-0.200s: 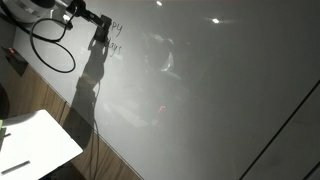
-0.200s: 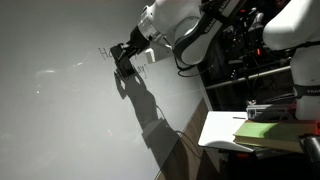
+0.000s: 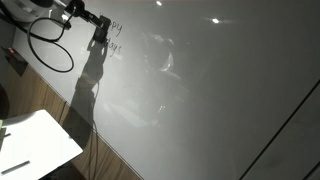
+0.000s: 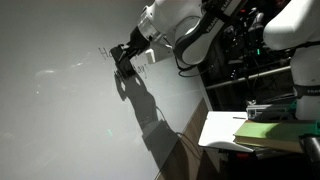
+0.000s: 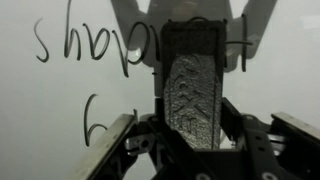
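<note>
My gripper point(image 3: 100, 32) is pressed up to a large whiteboard point(image 3: 200, 90) in both exterior views point(image 4: 122, 58). In the wrist view the gripper point(image 5: 193, 128) is shut on a dark rectangular eraser point(image 5: 195, 90) with a rough felt face, whose end is on or very near the board. Black handwriting point(image 5: 80, 45) runs across the board beside the eraser, with a lone curl point(image 5: 92, 118) below it. In the exterior views a few written letters point(image 3: 116, 28) point(image 4: 103, 51) show next to the gripper. The arm's shadow falls down the board.
A black cable point(image 3: 50, 50) loops from the arm in front of the board. Wood panelling point(image 3: 55, 105) lies under the board, with a white table point(image 3: 35, 145) near it. A white table with a green pad point(image 4: 262, 130) and dark equipment point(image 4: 240, 50) stand by the arm's base.
</note>
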Tool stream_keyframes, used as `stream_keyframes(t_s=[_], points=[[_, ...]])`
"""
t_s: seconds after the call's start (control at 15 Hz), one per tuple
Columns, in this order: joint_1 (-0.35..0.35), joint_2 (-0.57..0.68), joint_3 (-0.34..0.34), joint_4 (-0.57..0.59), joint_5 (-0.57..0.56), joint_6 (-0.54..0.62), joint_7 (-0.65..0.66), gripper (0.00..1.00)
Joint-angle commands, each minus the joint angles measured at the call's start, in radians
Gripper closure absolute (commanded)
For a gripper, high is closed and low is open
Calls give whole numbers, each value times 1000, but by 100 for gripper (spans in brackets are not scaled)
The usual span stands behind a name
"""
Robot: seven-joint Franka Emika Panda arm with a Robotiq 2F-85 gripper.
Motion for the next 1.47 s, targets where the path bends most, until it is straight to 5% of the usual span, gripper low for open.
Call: stream_keyframes(t_s=[0.0, 0.67, 1.2, 1.27, 1.4], points=[[35, 113, -81, -106, 0, -3, -198, 70], [-32, 108, -61, -48, 2, -23, -202, 70], [-197, 258, -238, -54, -40, -161, -607, 70], [-178, 269, -269, -56, -44, -192, -631, 70], [-8, 269, -395, -113, -54, -298, -675, 70]])
